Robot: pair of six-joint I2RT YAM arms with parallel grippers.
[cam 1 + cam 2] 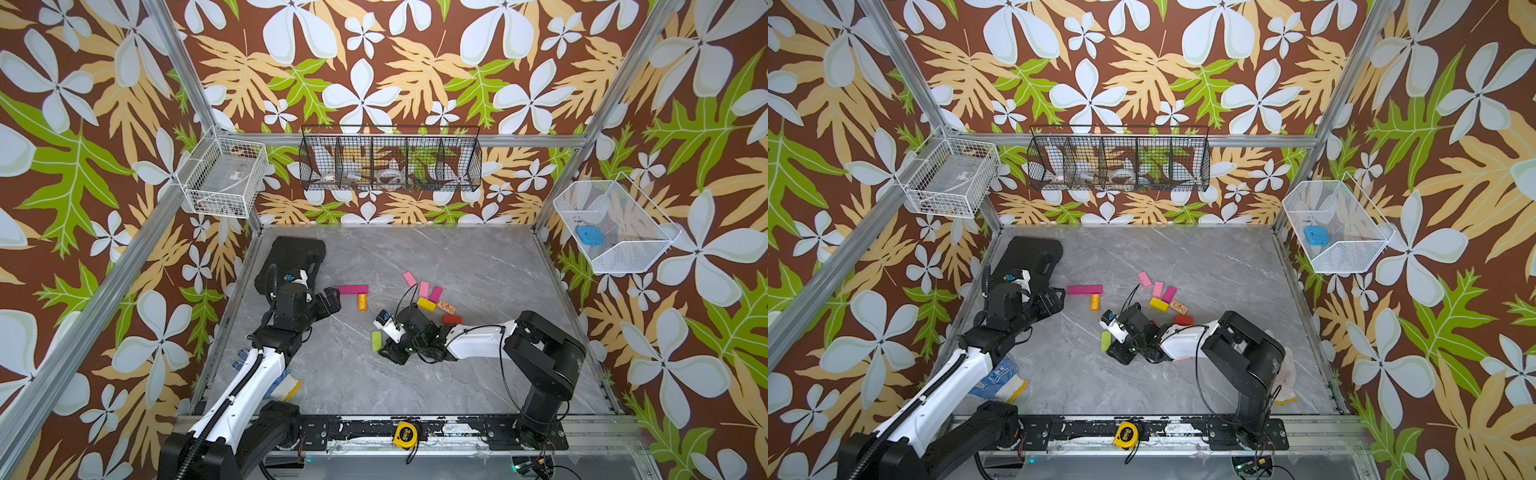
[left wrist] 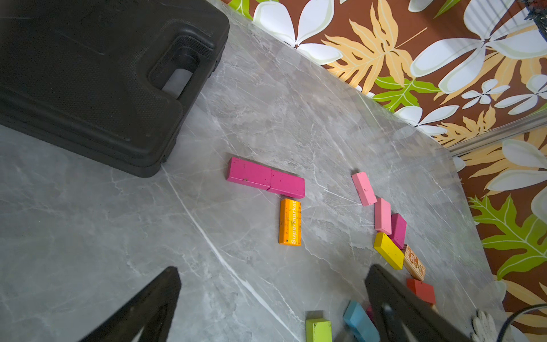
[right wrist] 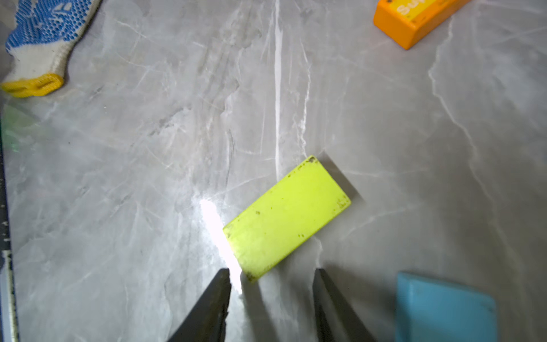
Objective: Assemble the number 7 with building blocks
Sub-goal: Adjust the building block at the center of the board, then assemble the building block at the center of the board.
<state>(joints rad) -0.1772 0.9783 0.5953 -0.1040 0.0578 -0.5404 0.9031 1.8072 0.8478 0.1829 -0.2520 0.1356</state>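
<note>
Two magenta building blocks (image 1: pixel 351 289) lie end to end as a bar, with an orange block (image 1: pixel 363 302) lying lengthwise under the bar's right end. My left gripper (image 2: pixel 273 272) is open beside the bar's left end and holds nothing. A lime green block (image 3: pixel 285 216) lies flat just ahead of my right gripper (image 3: pixel 271 271). That gripper's jaws are open with nothing between them, and the block's near corner is close to the tips. A blue block (image 3: pixel 444 308) lies beside the right gripper. Pink, magenta, yellow (image 1: pixel 427 304), wood and red (image 1: pixel 452 319) blocks cluster behind the right arm.
A black case (image 1: pixel 291 257) sits at the back left of the table. A blue-dotted glove (image 1: pixel 282 382) lies under the left arm. A yellow tape measure (image 1: pixel 405 434) rests on the front rail. Wire baskets (image 1: pixel 390 160) hang on the walls.
</note>
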